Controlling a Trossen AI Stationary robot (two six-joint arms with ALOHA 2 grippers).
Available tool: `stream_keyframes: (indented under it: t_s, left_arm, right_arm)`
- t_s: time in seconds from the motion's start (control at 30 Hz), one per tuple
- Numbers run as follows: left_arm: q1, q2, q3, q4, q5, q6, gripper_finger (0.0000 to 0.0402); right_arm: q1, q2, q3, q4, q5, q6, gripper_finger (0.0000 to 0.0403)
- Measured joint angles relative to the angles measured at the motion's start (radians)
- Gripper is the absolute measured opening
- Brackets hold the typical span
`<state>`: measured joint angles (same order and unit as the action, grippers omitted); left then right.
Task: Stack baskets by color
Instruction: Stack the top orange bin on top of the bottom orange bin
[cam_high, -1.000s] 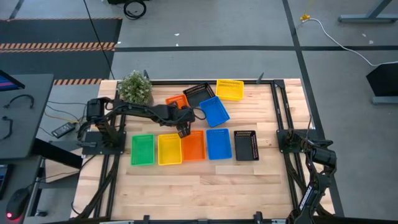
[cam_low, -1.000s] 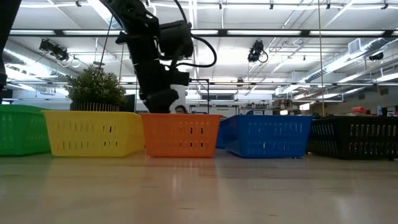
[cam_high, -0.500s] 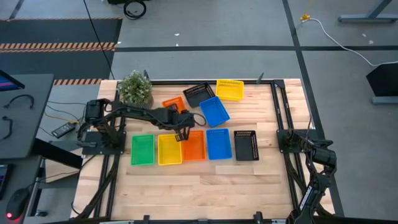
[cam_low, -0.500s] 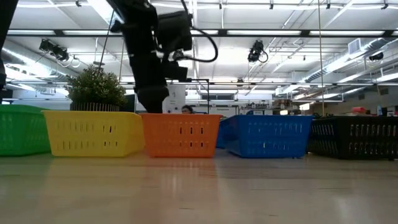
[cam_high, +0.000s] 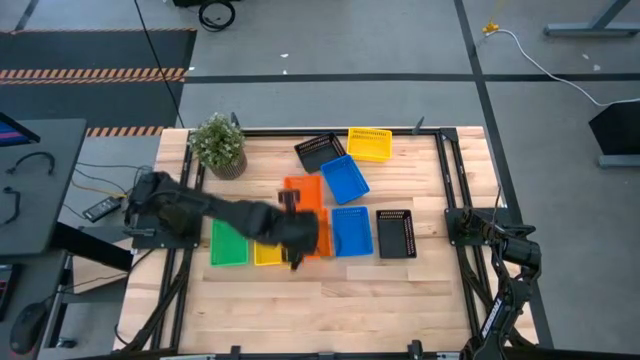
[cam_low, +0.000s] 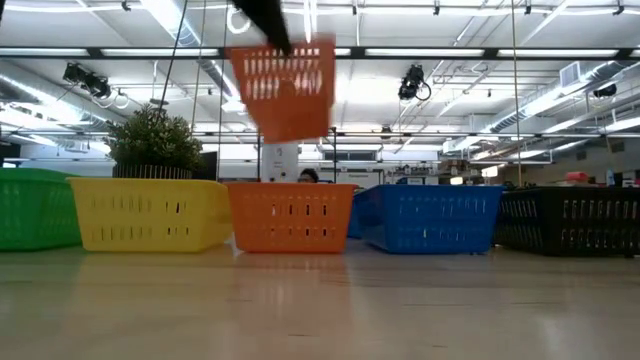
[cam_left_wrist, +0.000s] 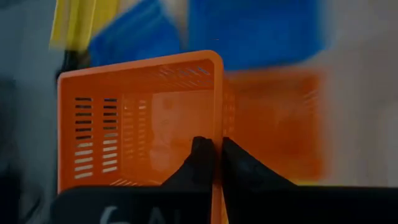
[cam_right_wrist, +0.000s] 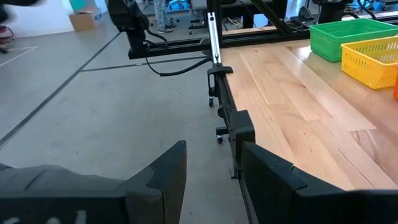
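Note:
My left gripper (cam_left_wrist: 216, 152) is shut on an orange basket (cam_high: 303, 193), which hangs high in the air (cam_low: 285, 85) over the near row. That row holds a green (cam_high: 228, 243), a yellow (cam_low: 150, 212), an orange (cam_high: 314, 240), a blue (cam_high: 351, 231) and a black basket (cam_high: 396, 233), each resting on its base. Farther back lie a black (cam_high: 320, 151), a yellow (cam_high: 369, 143) and a blue basket (cam_high: 345, 178). My right gripper (cam_right_wrist: 211, 168) waits open at the table's right edge. My left gripper pinches one side wall of the orange basket (cam_left_wrist: 218, 118), with one finger (cam_left_wrist: 199, 163) inside the basket and the other (cam_left_wrist: 241, 167) outside. The fingers slant down from above. The basket is lifted clear and hangs tilted below them (cam_low: 290, 120).
A potted plant (cam_high: 218, 143) stands at the far left corner. Black rails (cam_high: 445, 180) run along the table's sides. Bare wood (cam_high: 330, 300) lies between the row and the near edge.
My left gripper has taken hold of the orange basket that lay near the plant. It has raised the basket high and swung it toward the near edge, over the row. The basket now hangs tilted, clear of the table.

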<state>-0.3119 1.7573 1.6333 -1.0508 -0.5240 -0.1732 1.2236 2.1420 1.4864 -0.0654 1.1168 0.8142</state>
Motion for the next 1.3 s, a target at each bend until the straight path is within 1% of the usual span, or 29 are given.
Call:
stream_keyframes:
  t_s: [0.07, 0.13, 0.23, 0.33, 0.43, 0.53, 0.6, 0.67, 0.73, 0.87, 1.0, 1.3]
  left_arm:
    - [-0.067, 0.002, 0.032, 0.041, -0.001, -0.028, 0.0015]
    - [-0.131, 0.004, 0.025, 0.108, -0.01, -0.04, 0.0015]
    - [-0.206, 0.01, -0.036, 0.242, -0.072, -0.074, 0.0015]
    - [-0.242, 0.01, -0.106, 0.303, -0.133, -0.129, 0.0015]
    - [-0.24, 0.01, -0.169, 0.332, -0.177, -0.182, 0.0015]
    - [-0.224, 0.01, -0.223, 0.408, -0.222, -0.178, 0.0015]
    - [-0.204, 0.01, -0.253, 0.456, -0.219, -0.178, 0.0015]
    - [-0.184, 0.01, -0.28, 0.49, -0.194, -0.182, 0.0015]
    - [-0.171, 0.01, -0.299, 0.5, -0.188, -0.183, 0.0015]
    - [-0.167, 0.011, -0.302, 0.492, -0.208, -0.183, 0.0015]
    - [-0.169, 0.013, -0.302, 0.479, -0.206, -0.212, 0.0015]
    - [-0.168, 0.108, -0.302, 0.472, -0.194, -0.204, 0.0015]
  right_arm:
    - [0.0, 0.0, 0.0, 0.001, 0.0, 0.002, 0.0159]
    - [0.0, 0.0, 0.0, 0.001, 0.0, 0.002, 0.0159]
    - [0.0, 0.0, 0.0, 0.001, 0.0, 0.001, 0.0159]
    - [0.0, 0.0, 0.0, 0.001, 0.0, -0.003, 0.0159]
    - [0.0, 0.0, 0.0, -0.002, 0.0, -0.004, 0.0159]
    - [0.0, 0.0, 0.0, -0.003, 0.0, -0.02, 0.0159]
    - [-0.001, 0.0, 0.0, -0.003, 0.0, -0.029, 0.0159]
    - [-0.003, 0.0, 0.0, -0.003, 0.0, -0.029, 0.0159]
    - [-0.005, 0.0, 0.0, -0.003, 0.0, -0.028, 0.0159]
    - [-0.006, 0.0, 0.0, -0.003, 0.0, -0.025, 0.0159]
    - [-0.006, 0.0, 0.0, -0.003, 0.0, -0.022, 0.0159]
    - [-0.006, 0.0, 0.0, 0.004, 0.0, -0.021, 0.0159]
